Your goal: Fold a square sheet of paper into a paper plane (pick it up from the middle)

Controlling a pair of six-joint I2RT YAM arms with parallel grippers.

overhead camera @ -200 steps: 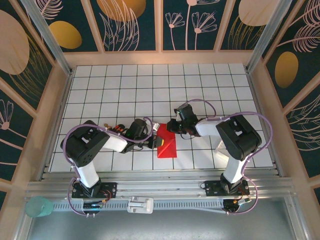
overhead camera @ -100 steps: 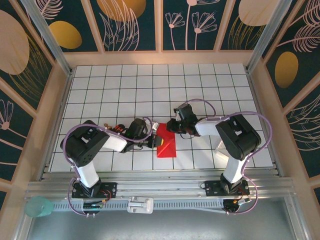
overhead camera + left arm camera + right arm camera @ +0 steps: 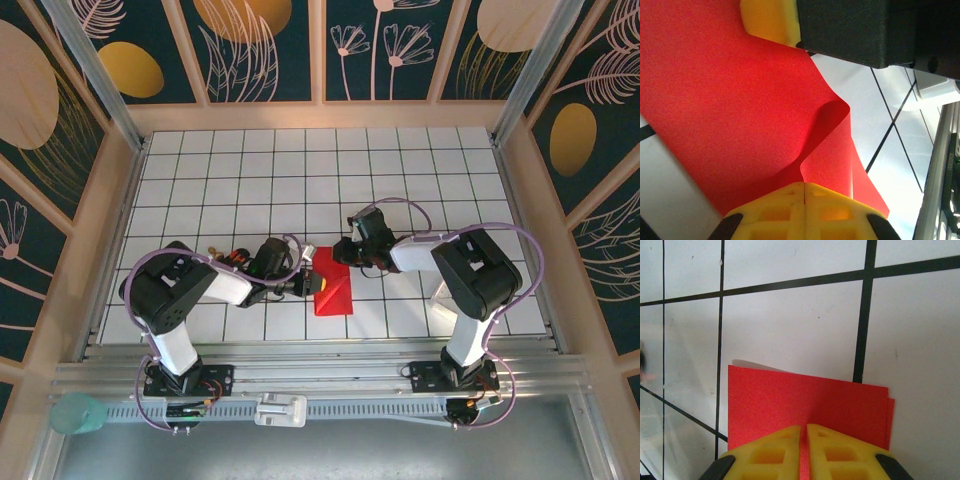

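The square sheet of paper (image 3: 334,285) is a folded red shape on the white grid table, between the two arms. My left gripper (image 3: 306,284) is at its left edge. In the left wrist view the yellow fingertips (image 3: 804,189) are pressed together on a curled fold of the red paper (image 3: 725,115). My right gripper (image 3: 346,263) sits at the sheet's far right corner. Its yellow fingers (image 3: 767,450) pinch the doubled red paper (image 3: 805,400), with a red strip showing in the narrow slit between them. The right gripper's yellow finger (image 3: 771,20) shows at the top of the left wrist view.
Wooden walls (image 3: 320,115) fence the gridded table (image 3: 300,180) on three sides. A teal cup (image 3: 78,412) and a white bracket (image 3: 280,409) sit on the metal rail in front of the arm bases. A pale block (image 3: 440,300) lies beside the right arm.
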